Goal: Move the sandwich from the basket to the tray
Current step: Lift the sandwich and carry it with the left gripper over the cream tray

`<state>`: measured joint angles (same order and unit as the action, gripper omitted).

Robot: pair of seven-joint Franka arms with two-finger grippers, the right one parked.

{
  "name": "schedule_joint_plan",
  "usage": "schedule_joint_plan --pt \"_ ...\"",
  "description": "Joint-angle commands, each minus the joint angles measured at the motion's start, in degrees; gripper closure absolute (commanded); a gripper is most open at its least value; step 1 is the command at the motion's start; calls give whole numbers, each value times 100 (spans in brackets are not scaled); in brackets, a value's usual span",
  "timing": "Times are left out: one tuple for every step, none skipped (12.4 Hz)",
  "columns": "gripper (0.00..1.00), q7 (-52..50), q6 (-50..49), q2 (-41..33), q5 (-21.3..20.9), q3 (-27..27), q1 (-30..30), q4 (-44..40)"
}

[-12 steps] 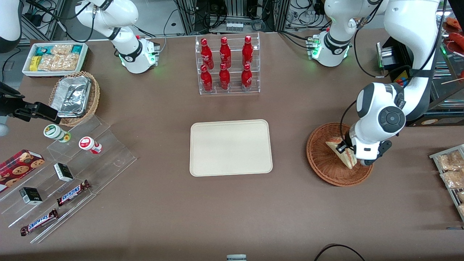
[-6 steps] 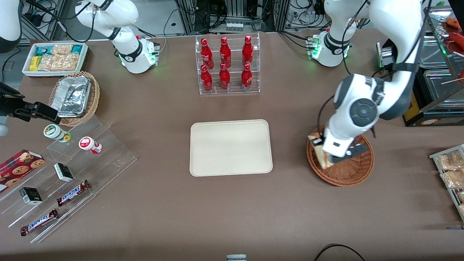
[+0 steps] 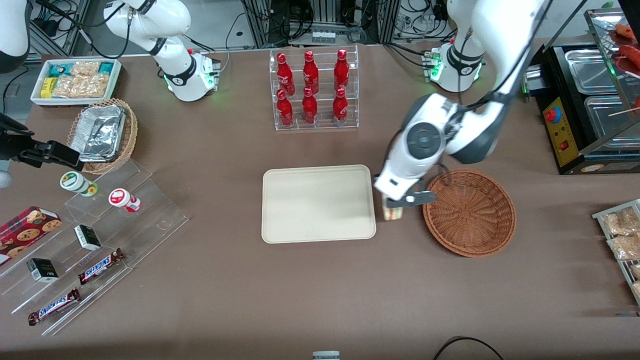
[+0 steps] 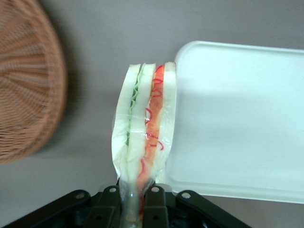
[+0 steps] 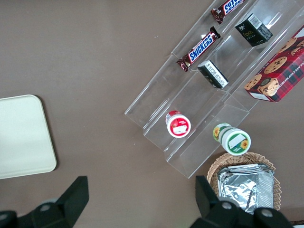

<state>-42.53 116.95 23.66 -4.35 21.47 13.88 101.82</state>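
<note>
The tray (image 3: 318, 204) lies bare; the basket (image 3: 470, 212) sits near it, toward the working arm's end. Between them the gripper (image 4: 134, 205) hangs, fingers clenched on the sandwich (image 4: 144, 137). It looks light, soft and crushable, its wrap probably slippery; gripping one end seems safest.

Robotics lab staged as a snack shop, brown table (image 3: 225, 300), two Franka arm bases (image 3: 192, 75) at 12 o'clock, cable-strewn equipment racks (image 3: 325, 20), acrylic rack of red bottles (image 3: 312, 90), tiered acrylic display (image 3: 100, 240) with Snickers bars (image 3: 100, 266) at 9 o'clock, gripper (image 3: 395, 202) near centre.
</note>
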Motion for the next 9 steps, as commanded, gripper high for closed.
schedule_joint_plan --pt "100 -386 -129 735 -75 -38 526 -890" --pt "100 -605 -129 954 -109 -38 728 -1145" --pt "100 -825 -146 1148 -249 -46 922 -1382" --pt "100 -1096 -164 1358 -407 -46 1098 -1619" --pt "100 -1299 -173 1508 -461 -46 1239 -1787" --pt "100 -1493 -173 1684 -479 -55 1431 -1980" --pt "100 -1677 -173 1851 -488 -73 1573 -2182" --pt "100 -1836 -173 2001 -583 -73 1704 -2350" --pt "100 -2046 -173 2159 -811 -73 1810 -2490"
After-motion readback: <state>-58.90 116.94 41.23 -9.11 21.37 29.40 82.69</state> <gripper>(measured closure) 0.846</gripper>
